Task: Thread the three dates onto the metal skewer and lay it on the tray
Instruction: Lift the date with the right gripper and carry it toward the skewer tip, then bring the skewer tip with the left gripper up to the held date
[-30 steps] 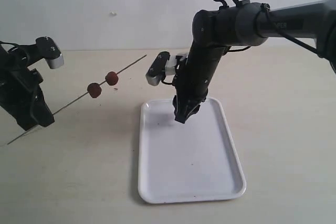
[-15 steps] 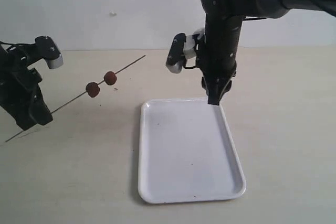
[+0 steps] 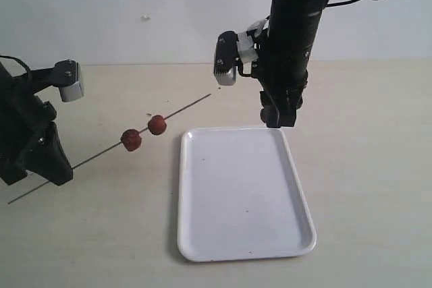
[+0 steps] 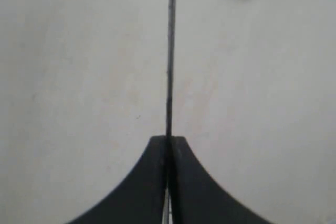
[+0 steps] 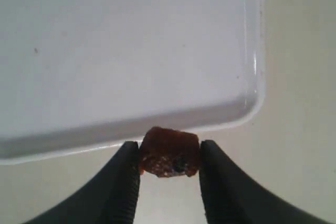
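Note:
My left gripper [image 4: 168, 139] is shut on the metal skewer [image 3: 182, 110], which slants up to the right across the table. Two dates [image 3: 131, 139] [image 3: 157, 125] sit threaded on it near its middle. In the left wrist view the skewer [image 4: 170, 51] runs straight out from the closed fingertips. My right gripper [image 5: 169, 148] is shut on the third date [image 5: 169, 151], held in the air just past the far edge of the white tray [image 3: 270, 247]. In the exterior view the right gripper [image 3: 278, 121] hangs over the tray's far right corner, and the date in it is hidden.
The tray [image 5: 131, 35] lies bare on the beige table, right of the skewer. A pale wall closes off the back. Bare tabletop lies in front of the left arm and to the right of the tray.
The right gripper has risen off the tray and moved back to its far edge. The left arm has shifted the skewer with its two dates rightward and lower, toward the tray.

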Robot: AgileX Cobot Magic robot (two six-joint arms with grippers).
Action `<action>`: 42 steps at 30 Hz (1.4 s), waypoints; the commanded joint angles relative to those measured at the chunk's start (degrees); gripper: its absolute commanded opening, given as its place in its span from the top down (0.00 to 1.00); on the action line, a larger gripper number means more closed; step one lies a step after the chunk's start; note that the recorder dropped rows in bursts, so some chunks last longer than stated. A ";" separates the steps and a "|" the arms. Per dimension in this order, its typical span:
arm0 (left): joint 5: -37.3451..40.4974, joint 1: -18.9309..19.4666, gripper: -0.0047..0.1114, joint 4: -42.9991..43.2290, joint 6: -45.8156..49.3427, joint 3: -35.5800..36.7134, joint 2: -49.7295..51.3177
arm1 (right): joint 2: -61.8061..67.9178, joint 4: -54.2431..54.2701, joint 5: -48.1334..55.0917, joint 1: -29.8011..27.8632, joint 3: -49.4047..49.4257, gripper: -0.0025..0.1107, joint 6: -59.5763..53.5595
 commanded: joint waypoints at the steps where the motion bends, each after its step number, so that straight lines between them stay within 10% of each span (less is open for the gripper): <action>1: 3.49 0.14 0.96 -2.07 4.64 0.17 -0.21 | -2.62 6.79 0.33 -0.08 -0.45 0.65 -5.22; 42: -1.62 0.01 0.96 -5.01 11.88 3.88 -0.10 | -18.22 15.71 0.33 0.02 10.42 0.65 -29.15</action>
